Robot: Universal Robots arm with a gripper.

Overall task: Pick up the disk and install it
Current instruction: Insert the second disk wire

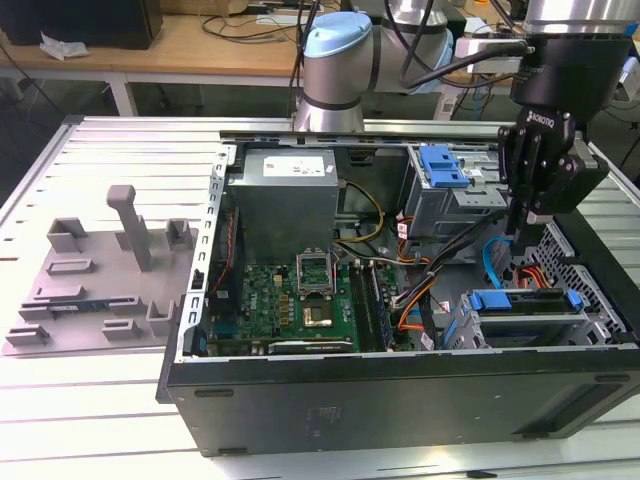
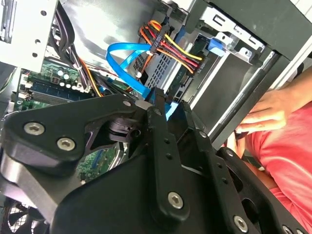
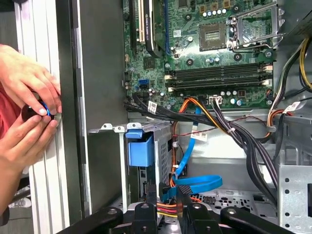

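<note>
Disk (image 1: 525, 312), seated in the case's (image 1: 400, 400) lower bay, is judged rigid, fairly heavy and shock-sensitive; its blue bracket is best gripped. Just above the disk, the claw (image 1: 520, 232) is seen part open and empty.

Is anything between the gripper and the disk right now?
Yes. In the exterior view the gripper hangs above the disk, which sits in the bay at the case's corner. In the first wrist view a blue cable loops across the space just below the gripper, so it probably lies in the way down.
</note>
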